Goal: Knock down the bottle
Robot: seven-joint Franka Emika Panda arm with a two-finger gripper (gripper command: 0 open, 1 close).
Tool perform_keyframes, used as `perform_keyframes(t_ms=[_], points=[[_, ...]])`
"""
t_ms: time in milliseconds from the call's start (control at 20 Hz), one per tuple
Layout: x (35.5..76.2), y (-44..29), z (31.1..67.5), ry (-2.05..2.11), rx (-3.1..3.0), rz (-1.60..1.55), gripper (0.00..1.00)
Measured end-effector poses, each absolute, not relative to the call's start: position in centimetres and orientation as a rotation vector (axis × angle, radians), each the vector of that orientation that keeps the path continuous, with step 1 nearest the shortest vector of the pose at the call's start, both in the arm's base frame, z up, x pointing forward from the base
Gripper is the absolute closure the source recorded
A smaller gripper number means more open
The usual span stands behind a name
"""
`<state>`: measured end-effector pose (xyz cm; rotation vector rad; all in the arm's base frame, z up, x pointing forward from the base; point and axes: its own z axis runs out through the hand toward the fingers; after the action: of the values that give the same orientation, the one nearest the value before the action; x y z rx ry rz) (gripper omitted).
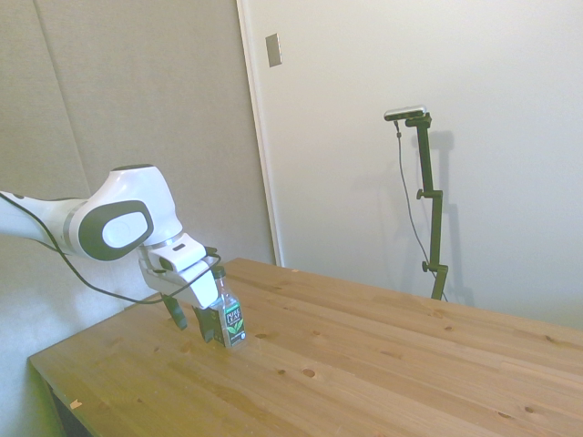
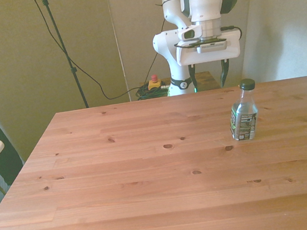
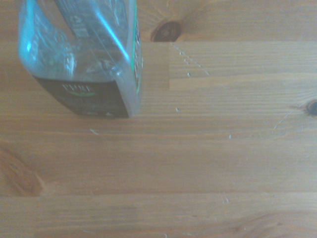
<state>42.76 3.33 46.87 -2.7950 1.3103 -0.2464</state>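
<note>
My pincer (image 2: pixel 210 78), its fingers spread apart, hangs behind the upright bottle (image 2: pixel 244 118) (dark green cap on) standing on the wooden table (image 2: pixel 150 177).

Soft, even room light filled all views. The side view looked washed out and pale, the front view warmer. The wrist view was blurred, the bottle (image 3: pixel 84 54) out of focus with bright glints.

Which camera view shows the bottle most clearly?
The front view: the whole bottle stands upright and unobstructed, cap and label visible. In the side view the claw partly covers it. The wrist view shows only its blurred lower part.
</note>
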Motion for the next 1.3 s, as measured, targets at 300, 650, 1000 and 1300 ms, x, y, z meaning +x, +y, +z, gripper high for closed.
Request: perform_keyframes(t_ms=[300, 650, 1000, 1300], points=[[44.7, 6.2, 48.2, 1.384, -2.765, -0.252, 1.00], [47.3, 8.3, 48.9, 1.441, -2.743, -0.262, 1.00], [50.0, 10.1, 48.6, 1.465, -2.740, -0.273, 1.00], [52.1, 10.6, 49.9, 1.500, -2.728, -0.311, 1.00]])
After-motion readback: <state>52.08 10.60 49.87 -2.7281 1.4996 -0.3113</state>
